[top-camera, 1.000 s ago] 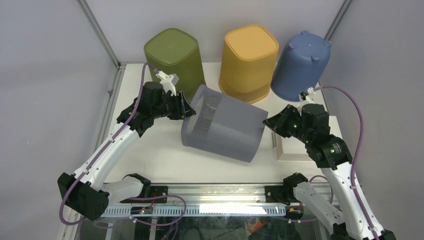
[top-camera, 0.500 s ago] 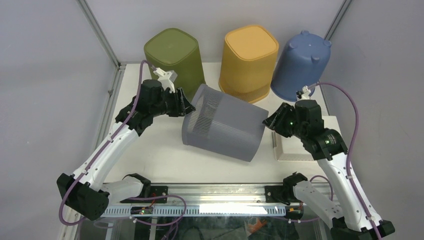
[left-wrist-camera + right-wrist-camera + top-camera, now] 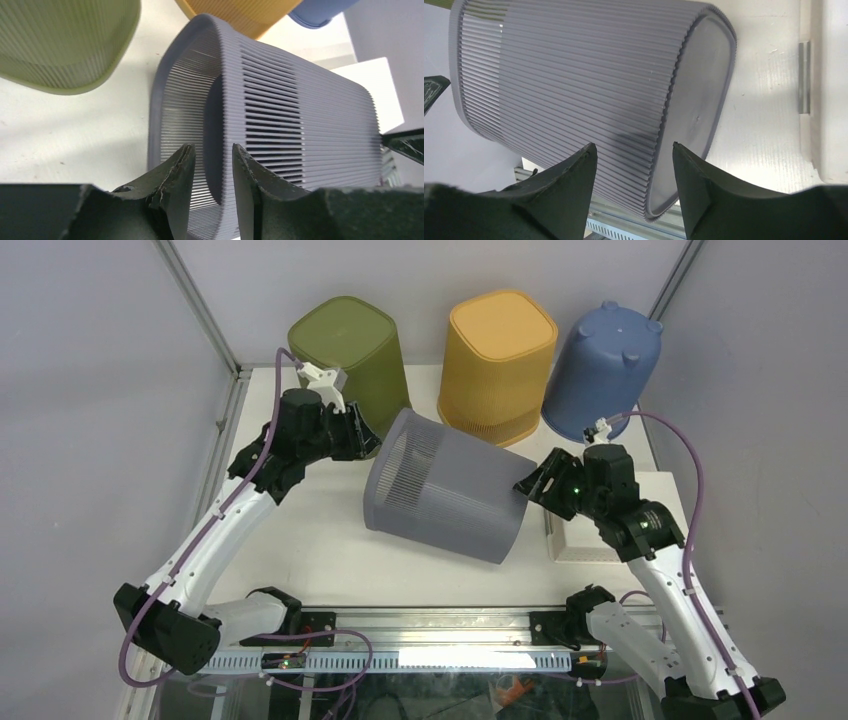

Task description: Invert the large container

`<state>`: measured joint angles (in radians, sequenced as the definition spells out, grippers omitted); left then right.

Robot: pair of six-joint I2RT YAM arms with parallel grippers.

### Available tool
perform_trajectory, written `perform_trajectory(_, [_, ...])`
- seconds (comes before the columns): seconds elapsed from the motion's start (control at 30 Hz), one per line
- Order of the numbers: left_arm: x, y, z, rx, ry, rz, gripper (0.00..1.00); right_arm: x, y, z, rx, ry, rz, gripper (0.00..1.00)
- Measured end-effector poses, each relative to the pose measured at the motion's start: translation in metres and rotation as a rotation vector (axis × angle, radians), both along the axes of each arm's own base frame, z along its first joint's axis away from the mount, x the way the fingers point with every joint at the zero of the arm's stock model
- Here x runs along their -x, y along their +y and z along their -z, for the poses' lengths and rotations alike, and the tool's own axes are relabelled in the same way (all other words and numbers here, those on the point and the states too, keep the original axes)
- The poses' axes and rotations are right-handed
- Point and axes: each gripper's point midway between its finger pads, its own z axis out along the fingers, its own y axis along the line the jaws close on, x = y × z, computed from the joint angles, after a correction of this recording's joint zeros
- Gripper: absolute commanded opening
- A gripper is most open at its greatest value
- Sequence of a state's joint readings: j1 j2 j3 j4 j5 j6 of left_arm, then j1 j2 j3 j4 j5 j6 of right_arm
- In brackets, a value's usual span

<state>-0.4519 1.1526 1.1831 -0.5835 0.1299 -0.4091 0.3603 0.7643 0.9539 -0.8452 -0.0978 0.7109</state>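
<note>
The large grey container [image 3: 445, 495] lies on its side on the worktop [image 3: 300, 545], with the yellow container [image 3: 497, 360] just behind it. The left gripper [image 3: 368, 435] is at its open mouth; its jaws stand narrowly apart just short of the rim, and they hold nothing. The right gripper [image 3: 528, 485] is at its closed base, jaws spread and released. I think the risk is slipping: the ribbed wall is smooth, so without a firm hold the container may roll back or knock the yellow one.
</note>
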Motion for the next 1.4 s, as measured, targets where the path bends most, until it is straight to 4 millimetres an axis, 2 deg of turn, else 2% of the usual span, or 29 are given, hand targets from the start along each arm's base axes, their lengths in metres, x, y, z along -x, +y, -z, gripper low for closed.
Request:
perform_trajectory(0.2, [-0.01,0.006,0.014,-0.05,0.016,-0.038,0.34,-0.001,0.009,0.012,-0.045,0.021,-0.019,0.59])
perform_trajectory(0.43, [-0.009,0.009,0.04,-0.092,0.064,-0.046,0.33,-0.004,0.016,0.021,-0.086,0.031,-0.027,0.59])
perform_trajectory(0.63, [-0.011,0.016,0.043,-0.118,0.063,-0.074,0.46,-0.005,0.018,0.02,-0.1,0.023,-0.032,0.57])
perform_trajectory(0.73, [-0.011,0.018,0.034,-0.112,0.046,-0.084,0.49,-0.005,0.018,0.02,-0.101,0.025,-0.031,0.57])
perform_trajectory(0.9, [-0.013,0.017,-0.007,-0.059,-0.043,-0.088,0.49,-0.005,0.018,0.022,-0.104,0.027,-0.031,0.57])
perform_trajectory(1.0, [-0.011,0.014,-0.026,-0.028,-0.087,-0.076,0.47,-0.005,0.018,0.022,-0.105,0.025,-0.03,0.57])
perform_trajectory(1.07, [-0.01,0.011,-0.03,-0.014,-0.097,-0.058,0.45,-0.005,0.018,0.022,-0.105,0.026,-0.03,0.57])
perform_trajectory(1.2, [-0.009,0.003,-0.02,-0.012,-0.066,-0.018,0.43,-0.005,0.018,0.022,-0.106,0.026,-0.029,0.57])
perform_trajectory(1.4, [-0.008,-0.001,0.014,-0.049,0.011,0.012,0.42,-0.006,0.019,0.021,-0.12,0.027,-0.029,0.55])
